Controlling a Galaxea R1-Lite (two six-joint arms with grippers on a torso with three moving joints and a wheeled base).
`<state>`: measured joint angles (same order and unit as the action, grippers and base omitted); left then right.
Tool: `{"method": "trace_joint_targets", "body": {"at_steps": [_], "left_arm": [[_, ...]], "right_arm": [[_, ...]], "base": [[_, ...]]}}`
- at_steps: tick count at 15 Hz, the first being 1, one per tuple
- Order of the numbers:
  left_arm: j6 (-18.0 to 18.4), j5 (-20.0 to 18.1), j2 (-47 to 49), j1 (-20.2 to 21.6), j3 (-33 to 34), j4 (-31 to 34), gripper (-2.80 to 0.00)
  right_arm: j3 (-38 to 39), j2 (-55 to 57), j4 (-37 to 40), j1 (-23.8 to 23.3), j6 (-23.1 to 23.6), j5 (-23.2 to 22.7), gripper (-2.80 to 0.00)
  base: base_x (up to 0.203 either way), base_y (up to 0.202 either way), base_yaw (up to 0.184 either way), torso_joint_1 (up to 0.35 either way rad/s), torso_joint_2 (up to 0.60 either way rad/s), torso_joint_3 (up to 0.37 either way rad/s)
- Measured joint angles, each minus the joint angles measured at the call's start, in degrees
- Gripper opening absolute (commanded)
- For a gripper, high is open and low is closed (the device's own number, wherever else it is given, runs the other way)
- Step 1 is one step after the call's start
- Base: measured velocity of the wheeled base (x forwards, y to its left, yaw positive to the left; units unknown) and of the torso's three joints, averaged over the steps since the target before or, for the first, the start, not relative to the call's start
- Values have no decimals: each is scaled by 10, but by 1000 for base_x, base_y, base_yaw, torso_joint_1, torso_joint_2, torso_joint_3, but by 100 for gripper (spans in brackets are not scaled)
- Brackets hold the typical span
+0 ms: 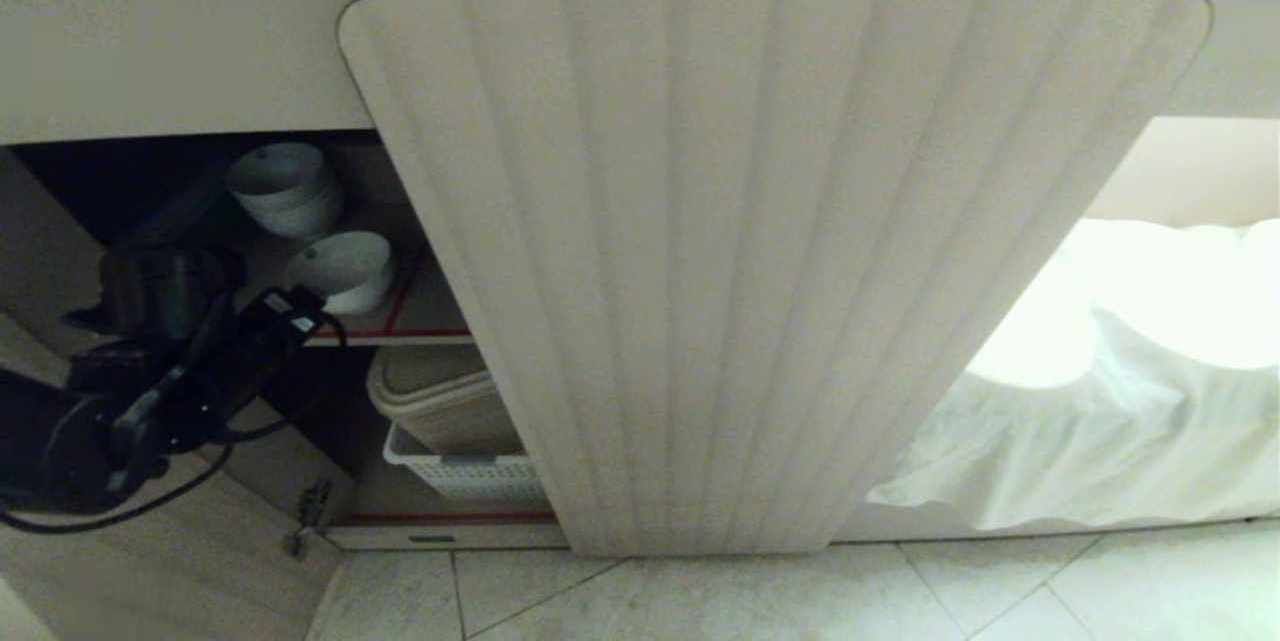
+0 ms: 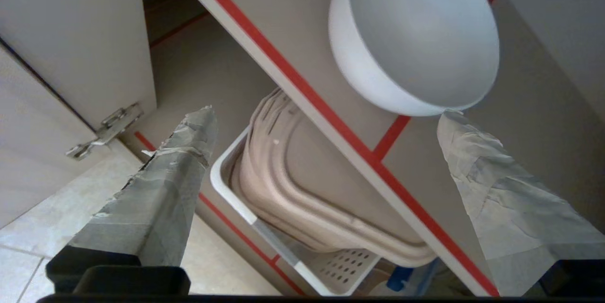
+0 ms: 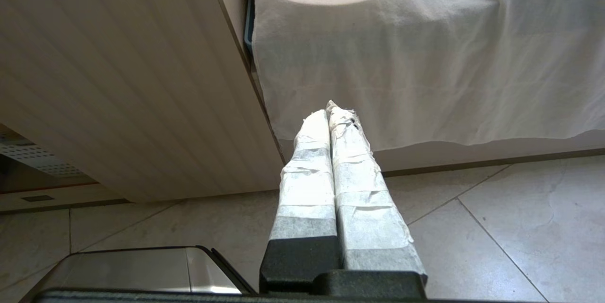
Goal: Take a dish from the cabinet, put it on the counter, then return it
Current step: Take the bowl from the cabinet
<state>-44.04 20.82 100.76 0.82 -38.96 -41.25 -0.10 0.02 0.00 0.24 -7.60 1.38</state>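
Your left gripper (image 2: 326,118) is hanging wide apart and empty just in front of the dish (image 2: 416,38), which is sitting on the cabinet (image 1: 770,261) shelf. Whether it is returned or untaken, I cannot tell.

Left end effector (image 1: 290,306) apparently beside bowl (image 1: 340,269).

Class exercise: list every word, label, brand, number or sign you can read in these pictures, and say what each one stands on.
No text can be read in any view.
A small dark round mark sits inside the white bowl near its rim: too small to read.
A pale sticker on the left gripper: blurred, unreadable.
Cabinet door, white basket and cloth: no lettering shows.
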Motion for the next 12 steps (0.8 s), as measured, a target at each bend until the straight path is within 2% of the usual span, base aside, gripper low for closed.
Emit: {"method": "trace_joint_targets", "body": {"at_steps": [7,12], "left_arm": [[1,7,33,9,-30,13,0],[0,7,43,9,-66,67,0]], "right_arm": [[0,0,0,0,0,0,-280],[0,0,0,0,0,0,-280]], "base": [[0,0,0,0,0,0],[0,0,0,0,0,0]]}}
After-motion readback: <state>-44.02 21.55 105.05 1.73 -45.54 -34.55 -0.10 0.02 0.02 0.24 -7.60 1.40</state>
